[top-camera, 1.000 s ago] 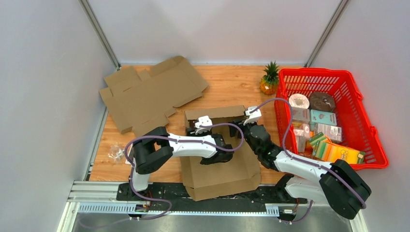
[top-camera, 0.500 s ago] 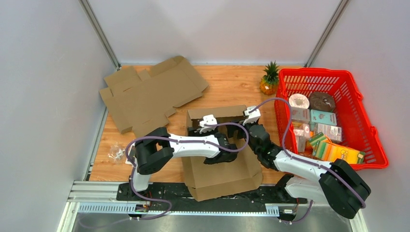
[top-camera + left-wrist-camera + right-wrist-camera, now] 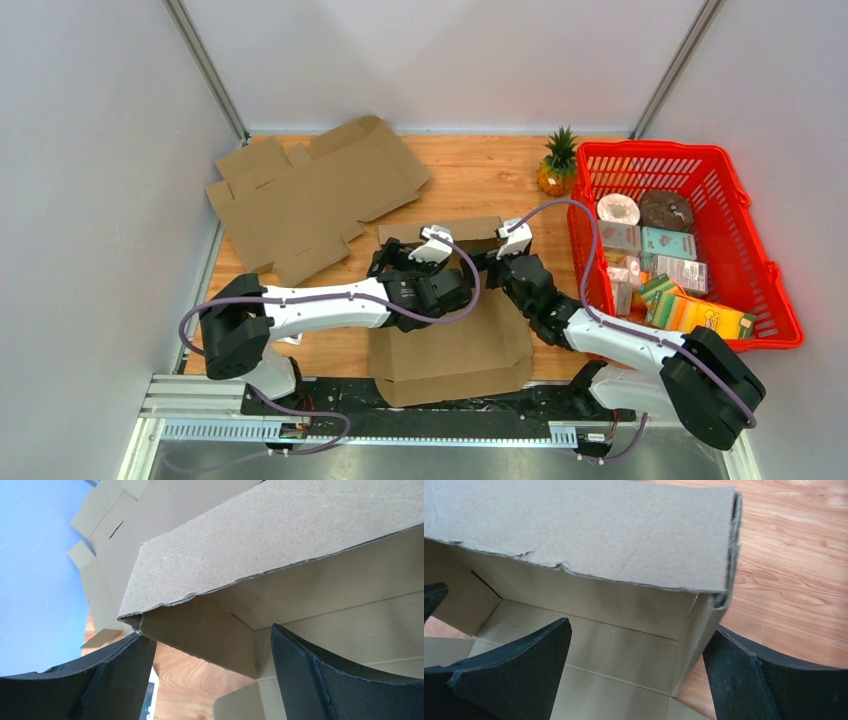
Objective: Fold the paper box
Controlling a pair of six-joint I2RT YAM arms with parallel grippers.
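Top view: half-folded brown cardboard box (image 3: 450,350) at near-centre of wooden table (image 3: 480,185), rear wall raised. Left gripper (image 3: 392,258) and right gripper (image 3: 487,256) at that wall's two ends.
Left wrist: black fingers (image 3: 115,680) spread wide, straddling wall's corner flap, gripping nothing.
Right wrist: fingers spread wide astride opposite corner, holding nothing.

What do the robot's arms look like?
Both the left arm and right arm have white segments between chunky black joints. A lilac cable loops along each. Each ends in two black, wedge-shaped fingers.
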